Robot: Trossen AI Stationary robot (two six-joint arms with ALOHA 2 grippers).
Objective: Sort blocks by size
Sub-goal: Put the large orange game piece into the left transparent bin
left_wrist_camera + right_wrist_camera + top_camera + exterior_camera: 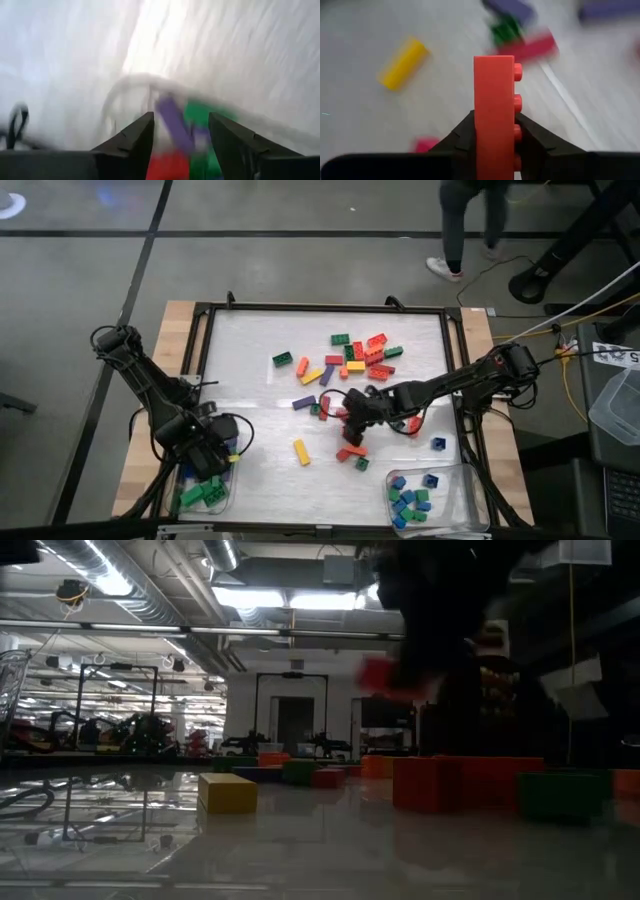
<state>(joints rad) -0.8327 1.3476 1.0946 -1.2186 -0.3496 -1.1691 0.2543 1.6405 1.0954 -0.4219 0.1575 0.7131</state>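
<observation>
Over the near-left corner of the table (190,320), the left gripper (208,448) hovers above a clear tray (228,498) that already holds long green blocks (203,494). Its wrist view shows its 2 fingers (134,140) spread moderately apart with nothing between them; a purple block (174,122), green ones and a red one lie blurred below the gap, inside the tray's rim.

Moving right, a lone yellow long block (301,451) lies on the white mat at the near middle. Farther back, a loose cluster of mixed blocks (360,355) in red, orange, green, yellow and purple is still unsorted.

Right of centre, the right gripper (356,420) hangs over the mat, its arm reaching in from the right edge. Its fingers are closed on a long red block (494,115). In the right wrist view the block's long axis runs straight out from the fingers, studs facing 1 side, and the fingers pinch its studded face and the face opposite.

At the near-right corner, a second clear tray (455,480) holds small square blocks (408,500), mostly blue with some green. 1 small blue block (438,443) sits on the mat just beyond it.

Judging by the sorting so far, the long red block belongs in the left tray, which lies well to the left of the right gripper and nearer the left arm; the small-block tray on the near right is closer but looks like the wrong one.
</observation>
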